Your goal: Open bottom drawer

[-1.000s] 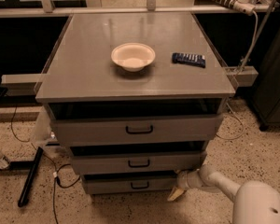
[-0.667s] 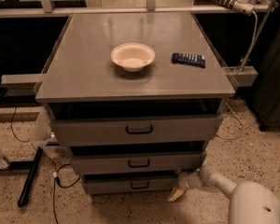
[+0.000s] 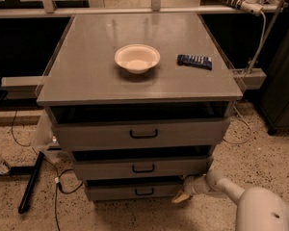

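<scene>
The grey cabinet has three drawers stacked under its top. The bottom drawer (image 3: 130, 192) is the lowest and narrowest front, with a small black loop handle (image 3: 144, 192) at its centre. My white arm comes in from the lower right. The gripper (image 3: 181, 195) sits low at the right end of the bottom drawer's front, with yellowish fingertips (image 3: 179, 198) near the floor. It is to the right of the handle and not on it.
A white bowl (image 3: 137, 57) and a dark blue packet (image 3: 195, 60) lie on the cabinet top (image 3: 86, 76). The top drawer (image 3: 142, 134) and middle drawer (image 3: 142, 167) project above. Black cables and a black bar (image 3: 31, 182) lie on the speckled floor at left.
The arm's white body has shifted slightly left and lower at the bottom right. The gripper stays by the bottom drawer's right end. The drawers have not moved.
</scene>
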